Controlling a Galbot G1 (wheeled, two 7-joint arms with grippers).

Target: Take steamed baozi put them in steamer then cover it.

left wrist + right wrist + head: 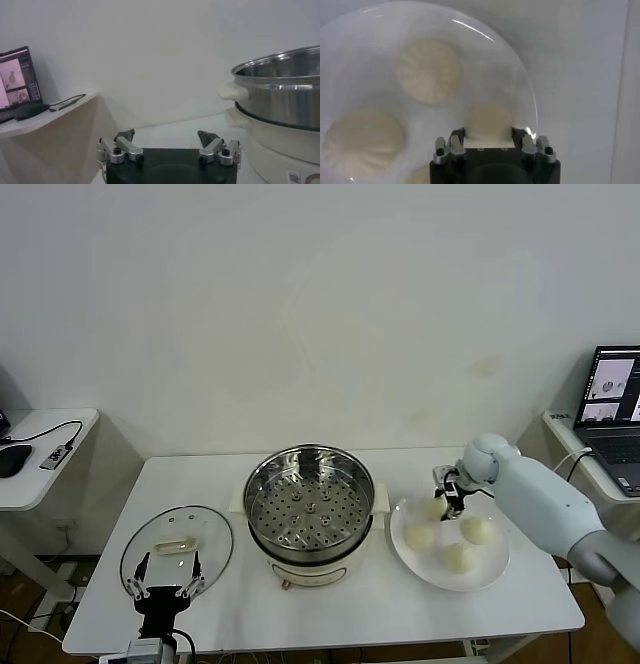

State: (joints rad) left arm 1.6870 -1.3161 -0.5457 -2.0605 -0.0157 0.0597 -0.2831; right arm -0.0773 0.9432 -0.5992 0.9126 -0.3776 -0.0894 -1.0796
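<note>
Right hand (pixel 445 496) closing around far bun (pixel 489 120) on plate (pixel 497 572); steamer (pixel 310 509) at nine o'clock; left hand (pixel 168 577) open, parked by lid (pixel 176 547).

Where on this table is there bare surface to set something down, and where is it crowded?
Bare patches: the white table behind the clear glass lid, and the front edge between the stainless steamer and white plate. Crowded: the plate, with four cream buns and the right gripper closing around one.
</note>
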